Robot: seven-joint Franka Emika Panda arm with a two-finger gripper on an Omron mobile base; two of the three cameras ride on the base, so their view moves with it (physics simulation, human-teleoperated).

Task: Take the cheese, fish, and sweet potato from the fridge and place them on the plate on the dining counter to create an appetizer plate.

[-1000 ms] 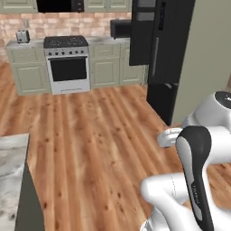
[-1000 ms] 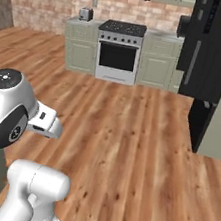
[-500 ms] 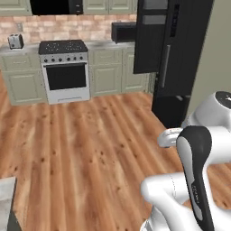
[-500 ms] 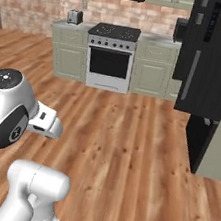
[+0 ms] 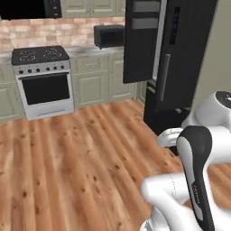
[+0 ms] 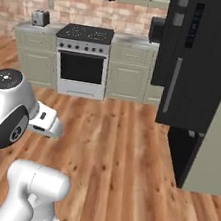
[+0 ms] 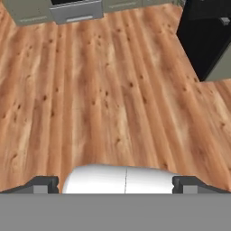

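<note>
The fridge [image 5: 173,63] is standing at two o'clock from the arm, one black door open, beside the stove [image 5: 43,81]. The gripper [image 7: 116,185] is hanging over bare wooden floor [image 7: 103,94], fingers spread fully wide, gripping nothing.

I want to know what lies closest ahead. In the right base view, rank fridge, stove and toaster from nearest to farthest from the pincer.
Seen from the open pincer:
1. Fridge, right, closest.
2. Stove, back wall, centre.
3. Toaster, back counter, far left.
</note>
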